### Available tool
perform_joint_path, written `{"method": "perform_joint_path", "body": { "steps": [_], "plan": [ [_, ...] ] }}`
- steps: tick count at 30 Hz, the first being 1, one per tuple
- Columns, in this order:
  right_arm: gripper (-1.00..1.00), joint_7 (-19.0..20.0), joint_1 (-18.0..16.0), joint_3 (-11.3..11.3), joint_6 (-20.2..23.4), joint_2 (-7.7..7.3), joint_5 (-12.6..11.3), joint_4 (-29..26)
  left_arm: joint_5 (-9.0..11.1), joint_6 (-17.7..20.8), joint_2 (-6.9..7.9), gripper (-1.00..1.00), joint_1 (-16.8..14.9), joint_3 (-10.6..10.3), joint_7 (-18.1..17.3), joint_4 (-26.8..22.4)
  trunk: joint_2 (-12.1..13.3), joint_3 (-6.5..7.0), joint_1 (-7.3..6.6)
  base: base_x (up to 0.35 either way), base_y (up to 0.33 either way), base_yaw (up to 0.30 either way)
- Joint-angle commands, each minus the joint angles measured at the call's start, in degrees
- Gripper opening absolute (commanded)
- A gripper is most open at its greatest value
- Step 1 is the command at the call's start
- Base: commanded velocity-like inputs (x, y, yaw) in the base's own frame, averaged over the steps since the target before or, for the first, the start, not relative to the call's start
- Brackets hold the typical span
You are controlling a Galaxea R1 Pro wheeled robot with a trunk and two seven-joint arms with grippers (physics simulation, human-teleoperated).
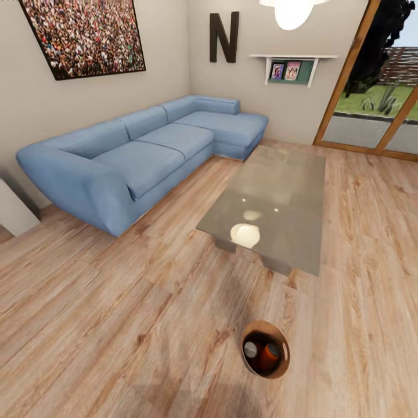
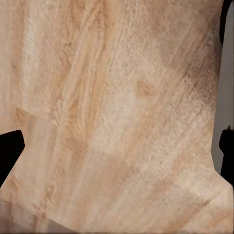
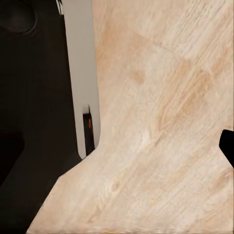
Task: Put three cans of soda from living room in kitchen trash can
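The tash can [image 1: 284, 361], a small round bin with a brown wooden rim, stands on the wood floor of the living room, close in front of me and short of the glass table [image 1: 290, 180]. Inside it an orange can of soda [image 1: 270, 355] stands beside another can showing its grey metal top [image 1: 251, 349]. Whether a third can lies in there I cannot tell. In the left wrist view my left gripper [image 2: 117, 153] is open over bare floorboards, its dark fingertips [image 2: 9, 151] far apart. My right gripper [image 3: 122, 146] also stands open above the floor. The kitchen is out of view.
A long blue corner sofa [image 1: 139, 154] runs along the left wall under a crowd picture [image 1: 84, 35]. A black letter N [image 1: 224, 36] and a small shelf [image 1: 293, 67] hang on the far wall. Glass doors [image 1: 371, 110] are at the right. Dark robot body [image 3: 34, 122] borders the right wrist view.
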Motion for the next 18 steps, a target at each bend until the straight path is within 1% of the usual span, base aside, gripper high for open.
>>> {"method": "perform_joint_path", "body": {
  "steps": [1, 6, 14, 16, 18],
  "plan": [
    [1.00, 0.00, 0.85, -0.05, -0.41, 0.04, -0.04, -0.01, -0.05, 0.00, 0.00, 1.00, 0.12, -0.03, -0.01, 0.01, 0.42, 0.19, -0.23, 0.000, 0.000, 0.000],
    [1.00, 0.00, 2.22, -0.08, -0.92, 0.08, -0.05, -0.01, -0.23, 0.12, -0.01, 1.00, 0.30, -0.29, -0.07, 0.05, 2.42, 1.09, -1.32, 0.000, 0.000, 0.000],
    [1.00, 0.00, 2.90, -0.18, -1.22, 0.10, -0.19, -0.04, -0.30, 0.20, -0.08, 1.00, 0.36, -0.51, -0.16, -0.03, 5.63, 2.52, -3.08, 0.000, 0.000, 0.000],
    [1.00, 0.00, 2.95, -0.22, -1.21, 0.10, -0.58, -0.07, -0.30, 0.14, -0.32, 1.00, 0.35, -0.56, -0.18, -0.10, 6.43, 2.88, -3.52, 0.000, 0.000, 0.000],
    [1.00, 0.00, 2.98, -0.60, -1.17, 0.09, -1.81, -0.08, -0.36, 0.11, -0.55, 1.00, 0.37, -0.58, -0.18, -0.15, 7.23, 3.24, -3.96, 0.000, 0.000, 0.000]
  ]
}}
